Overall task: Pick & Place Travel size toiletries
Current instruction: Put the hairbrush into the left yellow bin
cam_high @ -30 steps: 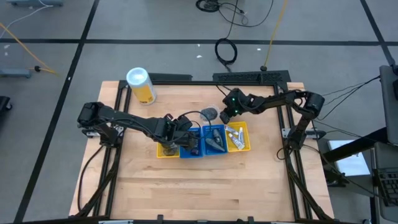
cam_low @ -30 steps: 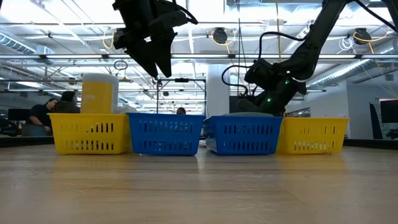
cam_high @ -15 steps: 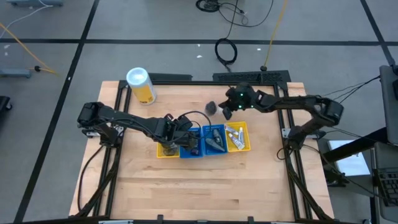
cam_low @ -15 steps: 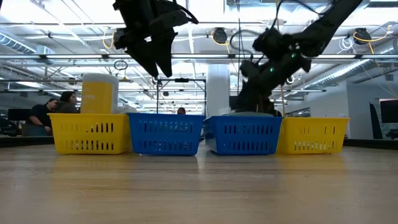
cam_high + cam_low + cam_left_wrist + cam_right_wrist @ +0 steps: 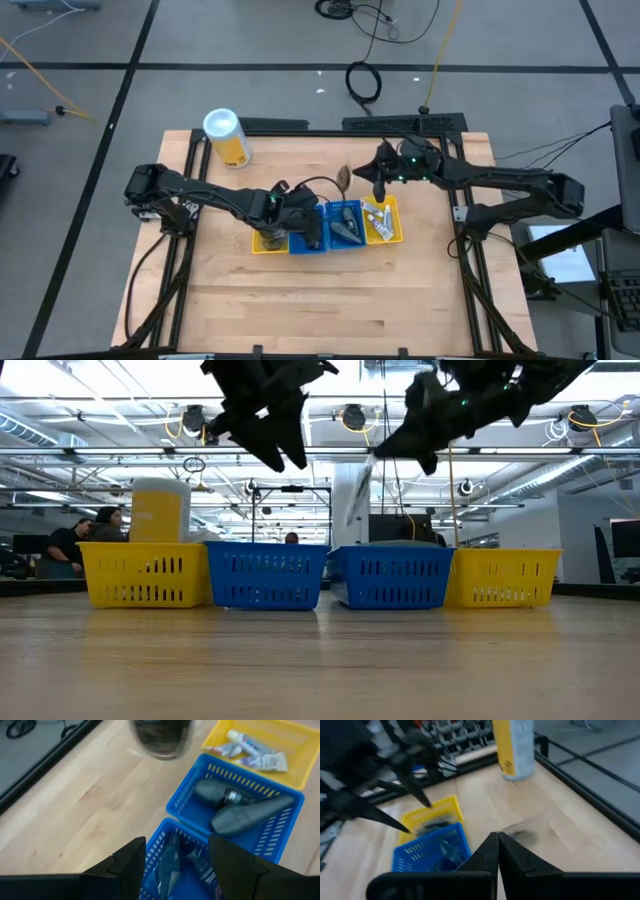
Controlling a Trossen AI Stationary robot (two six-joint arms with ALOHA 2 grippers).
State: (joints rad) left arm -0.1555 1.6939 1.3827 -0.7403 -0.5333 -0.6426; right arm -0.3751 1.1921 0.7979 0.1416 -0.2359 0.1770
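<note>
The right gripper (image 5: 376, 172) is pinched together on a clear packet (image 5: 345, 176) with a dark round thing inside. It holds the packet up in the air, just past the far edge of the four bins. The left gripper (image 5: 305, 208) hangs over the left blue bin (image 5: 309, 240) with its fingers apart, holding nothing. White tubes (image 5: 378, 221) lie in the right yellow bin (image 5: 396, 207). The wood table (image 5: 330, 300) in front of the bins is bare.

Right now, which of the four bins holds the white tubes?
The yellow bin at the right end of the row, on the right arm's side. The white tubes lie in it; the blue bin beside it holds dark grey pieces.
</note>
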